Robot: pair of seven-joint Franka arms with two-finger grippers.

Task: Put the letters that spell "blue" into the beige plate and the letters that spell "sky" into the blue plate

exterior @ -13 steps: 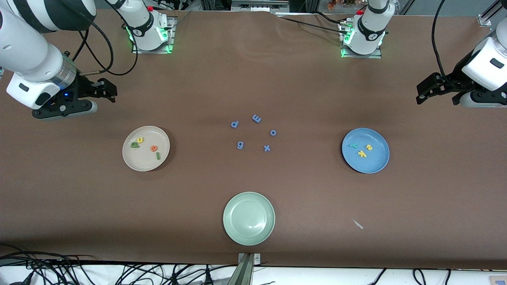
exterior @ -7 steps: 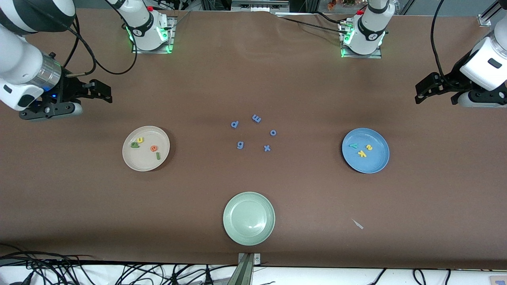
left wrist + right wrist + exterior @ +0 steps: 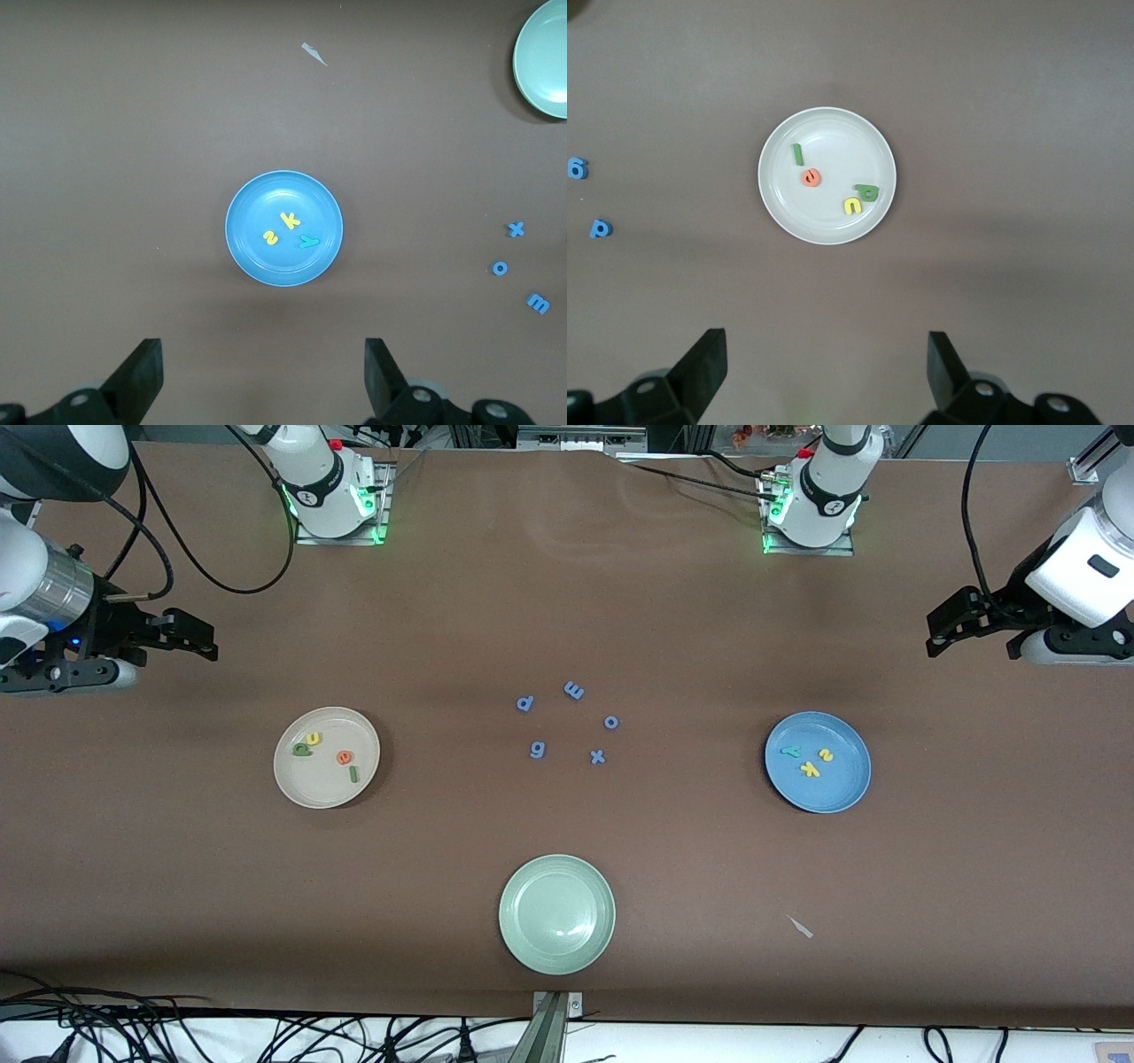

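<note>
The beige plate (image 3: 327, 757) lies toward the right arm's end of the table (image 3: 691, 620) and holds the four letters that spell "blue": the green b (image 3: 302, 749) touching the yellow u (image 3: 314, 738), and nearby the orange e (image 3: 344, 757) with the green bar-like l (image 3: 353, 774) just beside it. The blue plate (image 3: 818, 762) lies toward the left arm's end and holds the letters that spell "sky": the teal-green y (image 3: 790, 751), the yellow k (image 3: 810, 770) and the yellow s (image 3: 827, 755), close together but apparently not touching.

The right end effector (image 3: 190, 638) hangs over bare table at the right arm's end, its fingers spread wide and holding nothing; the right wrist view shows both fingers (image 3: 700, 367) well apart with the beige plate between them farther off. The left end effector (image 3: 952, 624) hangs over bare table at the left arm's end, likewise wide open and empty, touching nothing.

Between the two plates five blue-purple letters lie on the table: p (image 3: 524, 703), m (image 3: 574, 690), o (image 3: 611, 722), g (image 3: 537, 749) and x (image 3: 598, 757). A pale green plate (image 3: 556, 914) lies nearer the front camera than these. A small pale scrap (image 3: 801, 926), possibly tape, lies nearer the camera than the blue plate.
</note>
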